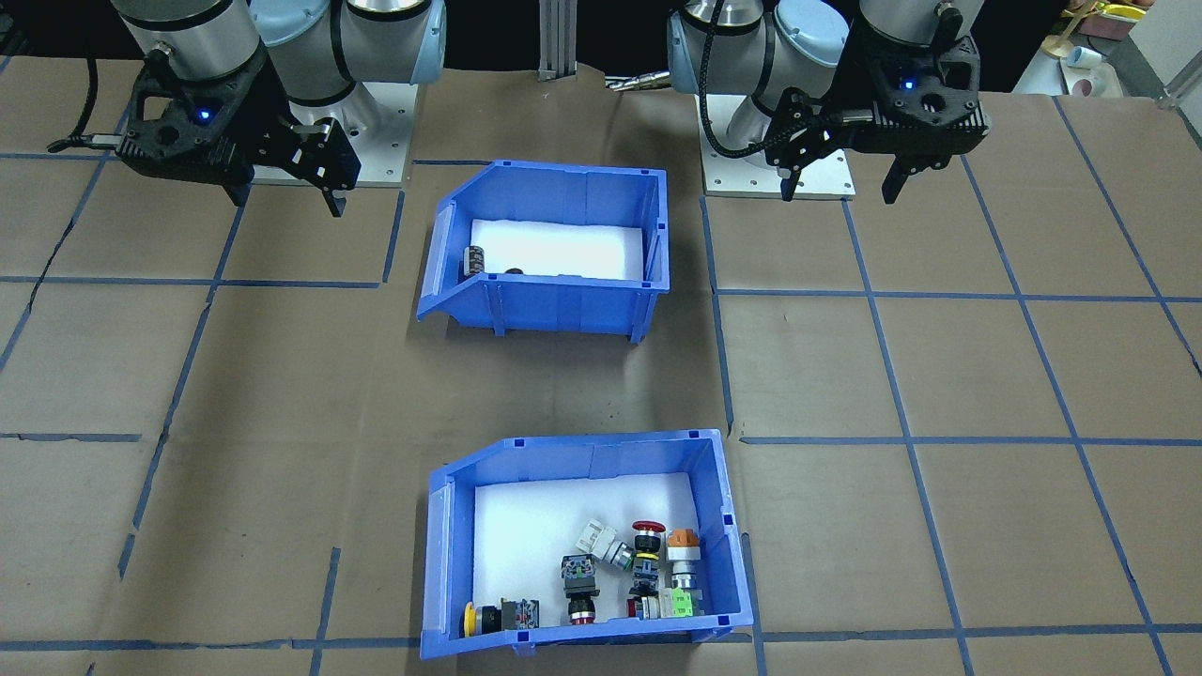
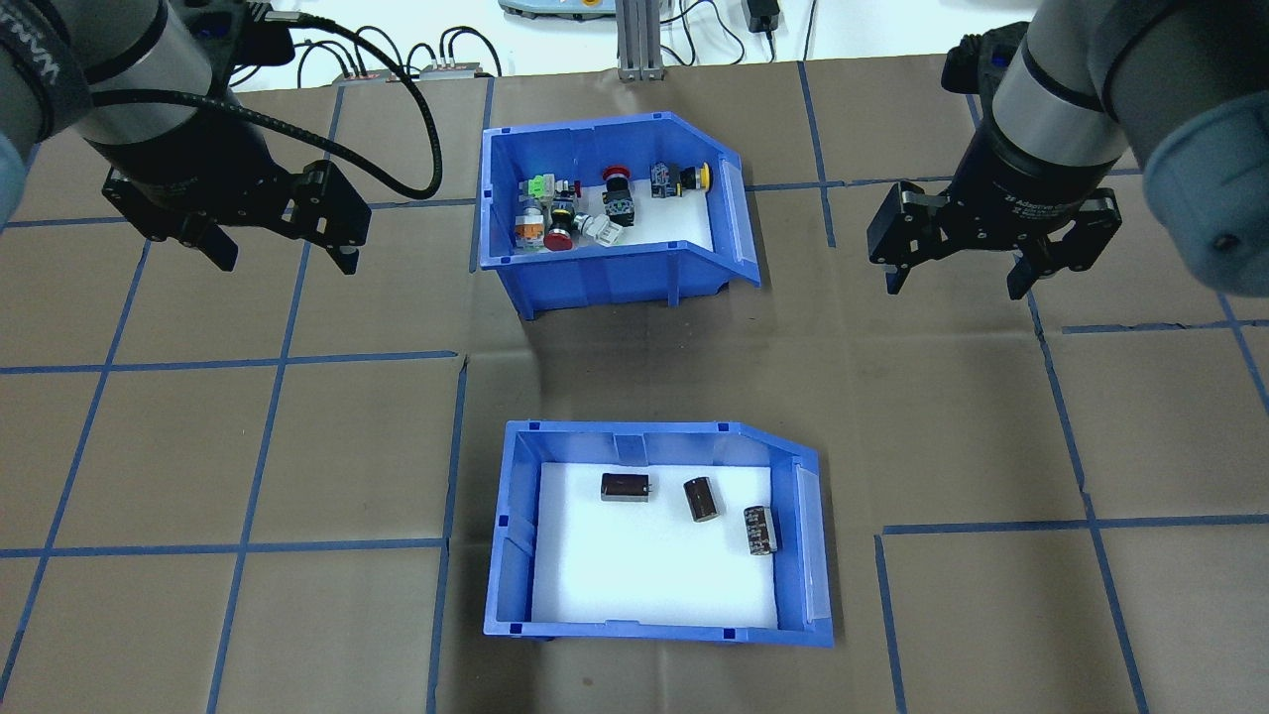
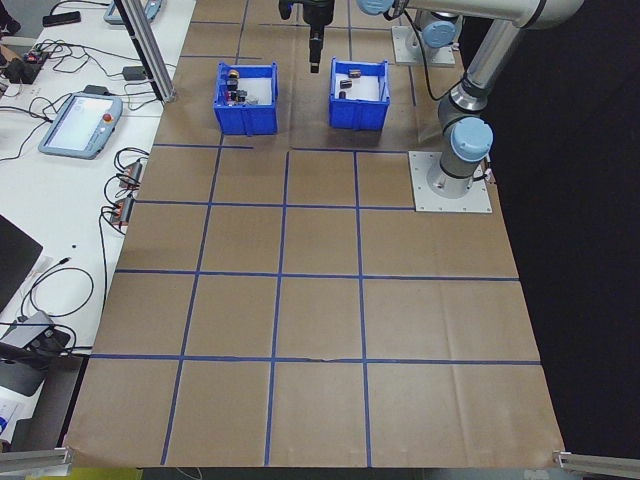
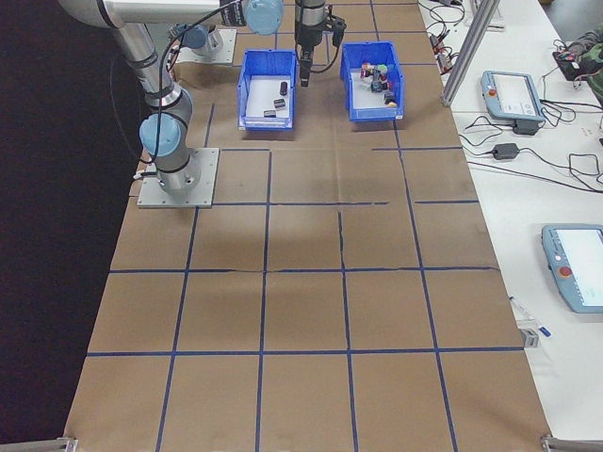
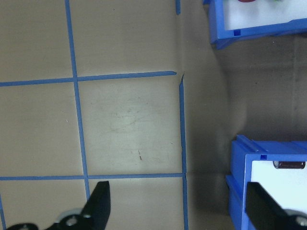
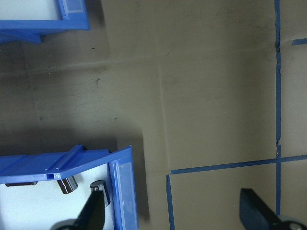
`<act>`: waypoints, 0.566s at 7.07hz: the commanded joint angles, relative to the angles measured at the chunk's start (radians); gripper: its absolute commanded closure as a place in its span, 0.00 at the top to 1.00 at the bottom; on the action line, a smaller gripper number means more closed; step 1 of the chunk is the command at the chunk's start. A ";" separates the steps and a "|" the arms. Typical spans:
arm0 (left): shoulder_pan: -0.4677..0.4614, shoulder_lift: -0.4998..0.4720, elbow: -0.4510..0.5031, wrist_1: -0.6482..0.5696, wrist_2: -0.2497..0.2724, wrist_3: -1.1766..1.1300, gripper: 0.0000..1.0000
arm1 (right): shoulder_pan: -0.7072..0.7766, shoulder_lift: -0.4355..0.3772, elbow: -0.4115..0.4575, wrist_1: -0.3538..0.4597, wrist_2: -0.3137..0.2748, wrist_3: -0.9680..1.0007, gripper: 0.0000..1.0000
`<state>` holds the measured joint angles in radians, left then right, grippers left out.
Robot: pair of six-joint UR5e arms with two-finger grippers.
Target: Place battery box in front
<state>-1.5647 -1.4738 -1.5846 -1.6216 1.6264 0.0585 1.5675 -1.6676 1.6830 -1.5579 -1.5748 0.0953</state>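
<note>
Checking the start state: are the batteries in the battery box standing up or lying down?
Lying down. In the overhead view all three batteries show their long sides on the white liner of the battery box, apart from each other.

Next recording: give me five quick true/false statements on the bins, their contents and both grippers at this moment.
1. The battery box holds three black batteries. True.
2. The left gripper is shut on the battery box. False: it is open, apart from both bins.
3. The switch bin lies farther from the robot than the battery box. True.
4. The right gripper holds a push-button switch. False: it is open and holds nothing.
5. The two bins touch each other. False: bare table paper lies between them.
</note>
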 commanded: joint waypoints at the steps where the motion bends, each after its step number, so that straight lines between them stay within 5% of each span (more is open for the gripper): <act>1: 0.000 0.001 -0.002 0.000 -0.002 0.000 0.99 | 0.000 0.029 -0.009 -0.008 -0.002 -0.028 1.00; 4: 0.011 -0.031 0.018 0.005 0.001 0.006 0.99 | 0.006 0.148 -0.122 -0.022 0.012 -0.187 1.00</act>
<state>-1.5621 -1.4938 -1.5712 -1.6203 1.6270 0.0605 1.5688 -1.5734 1.6113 -1.5794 -1.5713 -0.0090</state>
